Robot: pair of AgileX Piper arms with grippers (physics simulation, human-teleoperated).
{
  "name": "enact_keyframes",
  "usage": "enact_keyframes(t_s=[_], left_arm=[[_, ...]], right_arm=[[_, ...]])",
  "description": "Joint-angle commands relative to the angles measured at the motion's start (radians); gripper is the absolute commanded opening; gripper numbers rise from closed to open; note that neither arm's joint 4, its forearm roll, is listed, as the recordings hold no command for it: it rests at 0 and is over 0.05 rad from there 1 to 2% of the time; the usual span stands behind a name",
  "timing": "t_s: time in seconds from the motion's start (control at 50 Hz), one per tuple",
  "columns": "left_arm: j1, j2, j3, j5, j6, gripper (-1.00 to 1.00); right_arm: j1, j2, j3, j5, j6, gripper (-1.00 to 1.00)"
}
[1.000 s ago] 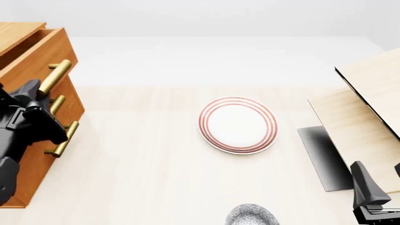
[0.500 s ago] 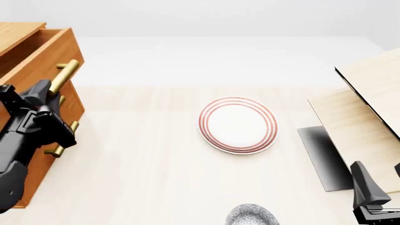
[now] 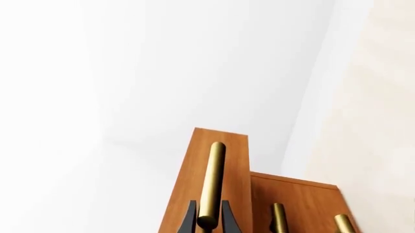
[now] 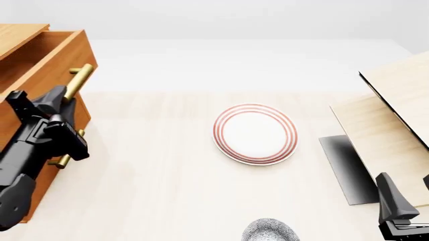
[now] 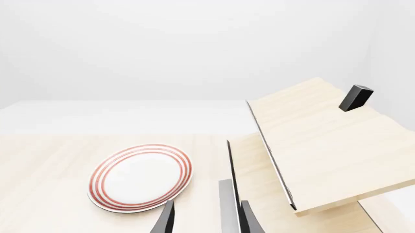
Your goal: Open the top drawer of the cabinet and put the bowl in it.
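The orange-brown cabinet [image 4: 40,165] stands at the table's left edge. Its top drawer [image 4: 47,60] is pulled partway out, and its inside shows from above. My left gripper [image 4: 64,96] is shut on the drawer's brass bar handle [image 3: 211,184], one dark finger on each side of the bar. At the near edge of the table the speckled bowl [image 4: 270,231] sits, cut off by the frame. My right gripper [image 5: 207,221] is open and holds nothing, low at the near right, apart from the bowl.
A white plate with red rings [image 4: 254,134] lies mid-table. A pale light-wood structure [image 4: 392,115] with a dark panel [image 4: 348,168] fills the right side. Two lower brass handles [image 3: 277,218] sit below the top drawer.
The top drawer has slid further out to the right, with my left gripper moving along on its handle. The right arm, plate and bowl have not moved.
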Motion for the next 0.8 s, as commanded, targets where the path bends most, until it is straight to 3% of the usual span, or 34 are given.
enact_keyframes(t_s=[0.02,0.32,0.38,0.4,0.42,0.44,0.5,0.52,0.62,0.8], left_arm=[[-0.063,-0.060,0.041,0.006,0.000,-1.00],[-0.090,-0.134,0.074,0.025,0.005,-1.00],[-0.110,-0.109,0.064,0.031,0.019,-1.00],[-0.092,0.001,0.045,-0.023,0.045,-1.00],[-0.107,-0.027,0.041,-0.036,0.024,-1.00],[-0.100,-0.121,0.072,0.033,0.021,-1.00],[-0.111,-0.144,0.072,0.048,0.006,-1.00],[-0.108,-0.158,0.082,0.050,0.002,1.00],[-0.119,-0.194,0.116,0.031,0.004,1.00],[-0.148,-0.327,0.146,0.102,0.014,1.00]], right_arm=[[0.000,-0.001,0.001,0.000,0.000,1.00],[0.000,-0.001,0.001,0.000,0.000,1.00],[0.000,-0.001,0.001,0.000,0.000,1.00],[0.000,-0.001,0.001,0.000,0.000,1.00],[0.000,-0.001,0.001,0.000,0.000,1.00],[0.000,-0.001,0.001,0.000,0.000,1.00],[0.000,-0.001,0.001,0.000,0.000,1.00],[0.000,-0.001,0.001,0.000,0.000,1.00],[0.000,-0.001,0.001,0.000,0.000,1.00],[0.000,-0.001,0.001,0.000,0.000,1.00]])
